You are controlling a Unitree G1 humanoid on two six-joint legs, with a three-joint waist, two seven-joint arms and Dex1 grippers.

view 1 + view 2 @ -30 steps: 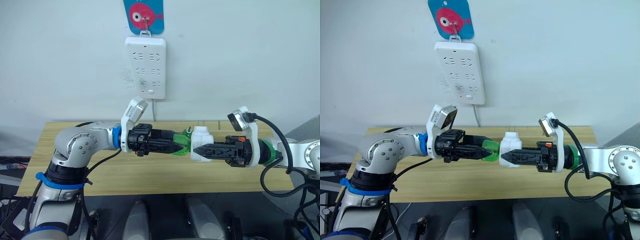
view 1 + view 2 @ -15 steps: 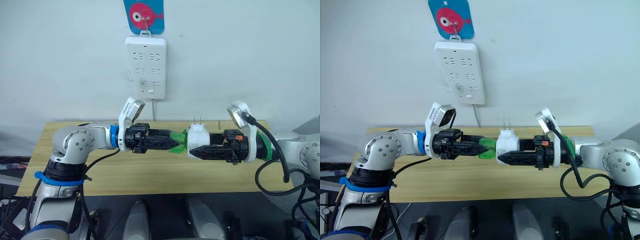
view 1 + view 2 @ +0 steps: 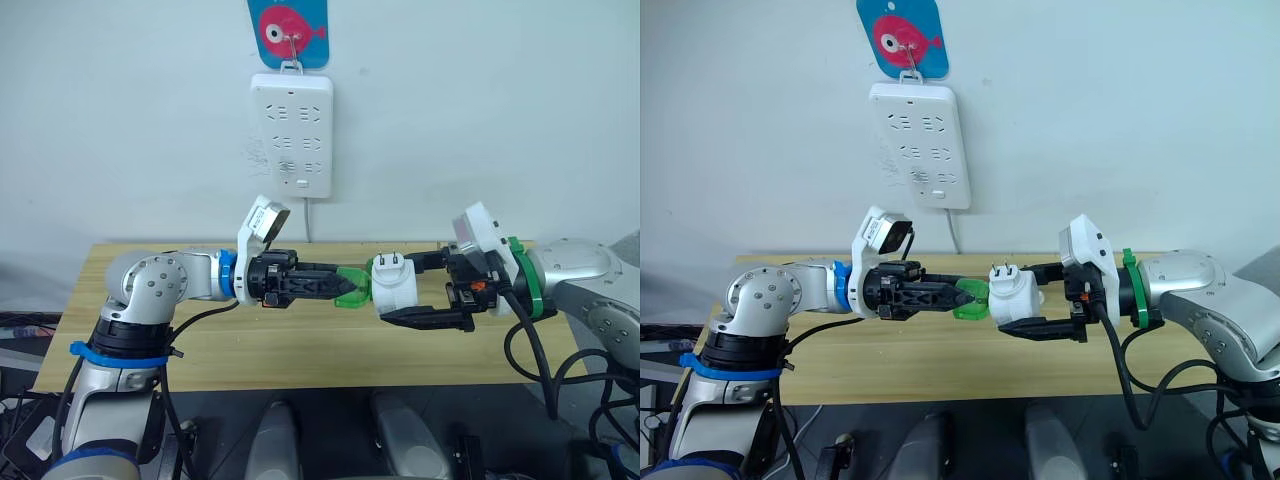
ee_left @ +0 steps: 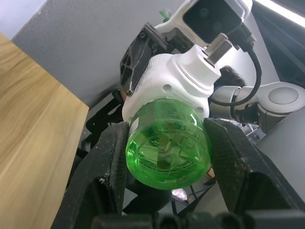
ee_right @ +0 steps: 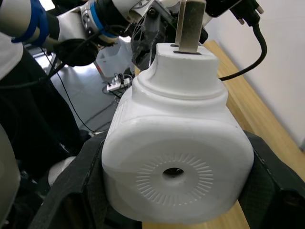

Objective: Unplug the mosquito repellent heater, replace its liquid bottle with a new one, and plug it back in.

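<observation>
The mosquito repellent heater, a small white rounded unit with two metal prongs pointing up, hangs in the air above the wooden table. My right gripper is shut on it, one finger above and one below. A green translucent liquid bottle sticks out of the heater's side toward my left, and my left gripper is shut on it. In the left wrist view the bottle's base sits between my fingers. The right wrist view shows the heater's face with its round hole.
A long white power strip hangs on the wall above the table's back edge, under a blue card with a pink fish. Its cord drops behind the table. Both arms reach across the table's middle.
My right wrist has rolled, turning the heater against the bottle; its fingers now stand above and below the heater. The left gripper kept its hold on the bottle and barely moved.
</observation>
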